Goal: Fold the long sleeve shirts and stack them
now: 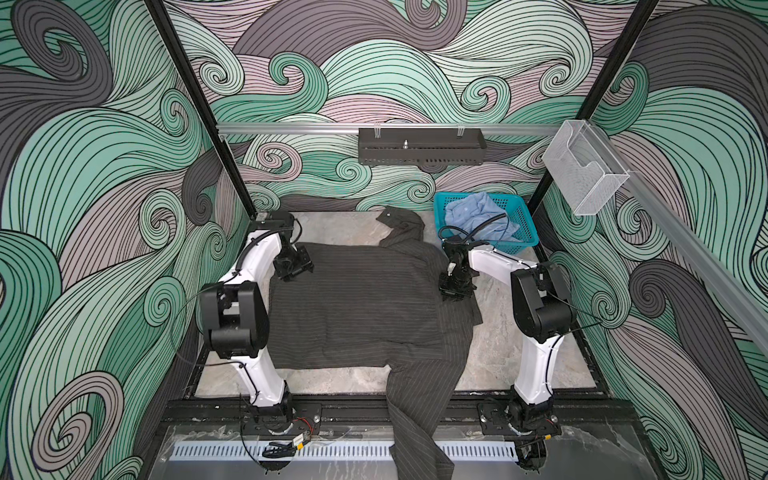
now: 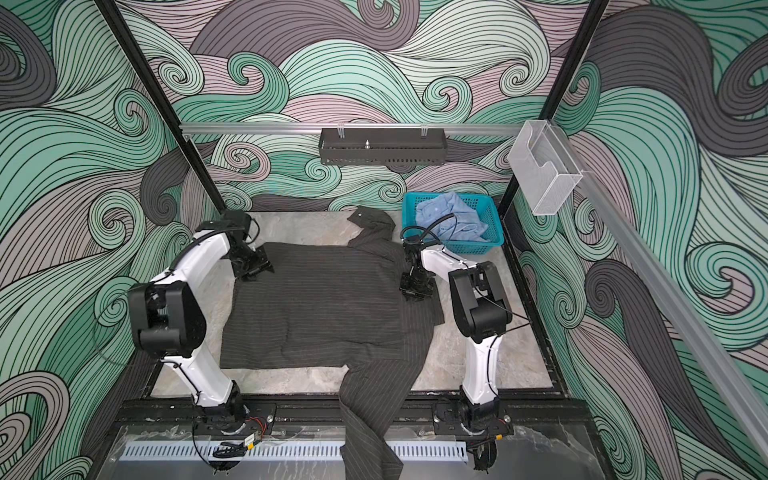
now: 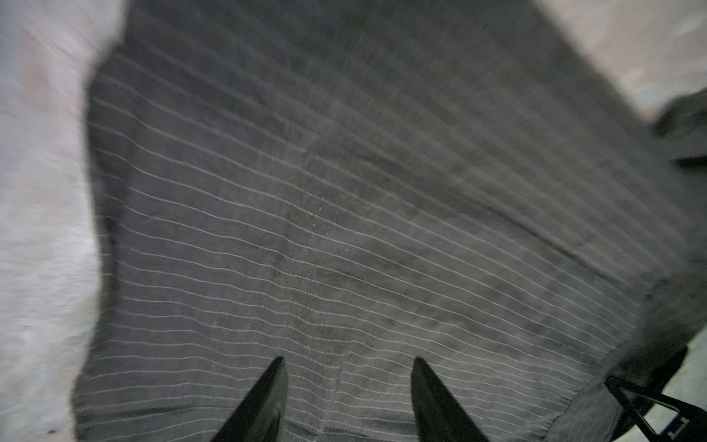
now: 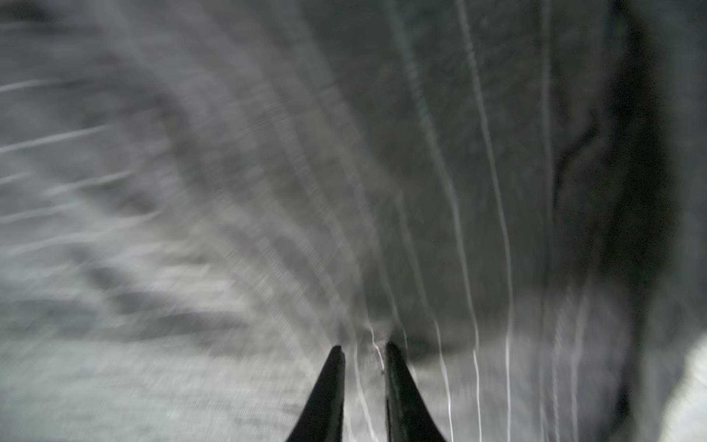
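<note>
The dark charcoal pinstriped shirt (image 1: 357,307) (image 2: 316,307) lies spread over the table, and one sleeve (image 1: 415,415) hangs over the front edge. My left gripper (image 1: 291,272) (image 3: 348,363) hovers open at the shirt's far left corner with nothing between its fingers. At the shirt's right edge, my right gripper (image 1: 455,293) (image 4: 361,348) has its jaws nearly together on a fold of the striped cloth. The light blue shirt (image 1: 473,216) (image 2: 449,216) lies crumpled in the teal basket (image 1: 521,216).
The basket stands at the back right corner, just behind my right arm. A black tray (image 1: 419,151) and a white wire-mesh box (image 1: 582,174) hang on the rails above. Black frame rails run along the table's front.
</note>
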Controlling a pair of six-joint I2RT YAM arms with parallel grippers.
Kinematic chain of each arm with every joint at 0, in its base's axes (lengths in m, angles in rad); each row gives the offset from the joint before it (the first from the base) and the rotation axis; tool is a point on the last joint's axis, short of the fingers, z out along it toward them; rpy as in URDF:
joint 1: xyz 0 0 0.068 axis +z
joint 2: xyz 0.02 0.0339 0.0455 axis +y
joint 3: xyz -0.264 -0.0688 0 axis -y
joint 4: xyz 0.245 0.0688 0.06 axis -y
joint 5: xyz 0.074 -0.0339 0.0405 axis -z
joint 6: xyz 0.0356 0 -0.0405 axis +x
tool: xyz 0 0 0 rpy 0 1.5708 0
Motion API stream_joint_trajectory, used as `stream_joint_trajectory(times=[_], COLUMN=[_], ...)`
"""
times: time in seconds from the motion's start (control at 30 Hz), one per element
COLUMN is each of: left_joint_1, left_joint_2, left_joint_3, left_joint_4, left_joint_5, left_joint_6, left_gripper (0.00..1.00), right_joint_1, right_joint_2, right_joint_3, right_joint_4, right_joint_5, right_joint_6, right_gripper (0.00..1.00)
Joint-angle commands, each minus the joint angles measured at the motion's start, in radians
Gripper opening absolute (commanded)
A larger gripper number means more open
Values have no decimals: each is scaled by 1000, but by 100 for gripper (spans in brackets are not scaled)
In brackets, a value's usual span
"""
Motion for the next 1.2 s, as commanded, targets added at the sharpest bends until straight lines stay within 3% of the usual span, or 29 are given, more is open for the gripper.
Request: stream_joint_trajectory(times=[0.0,0.13,0.33,0.67,0.93,1.17], left_joint_1=[25,25,7,-29,-26,1], left_joint_2=[54,127,227,316,347,493], left_joint_3=[-70,-47,15,155,199,370], left_joint_4=[29,19,36,2,-3,-68], left_joint_5=[109,77,127,147,142,127], left_joint_6=[-56,-52,-69,-101,-112,-102], left_gripper=[54,54,52,52,53,54], right_joint_1=[-38,-96,-158,-255,-272,-259], right_joint_2=[32,29,45,60,146,245], right_joint_3=[-28,-51,-37,6,155,333], right_joint_4=[9,8,9,-40,-88,-150], right_joint_5=[30,58,26,104,81,54], right_joint_6=[42,52,52,-10,-37,-47], right_gripper=[23,25,26,28,28,29])
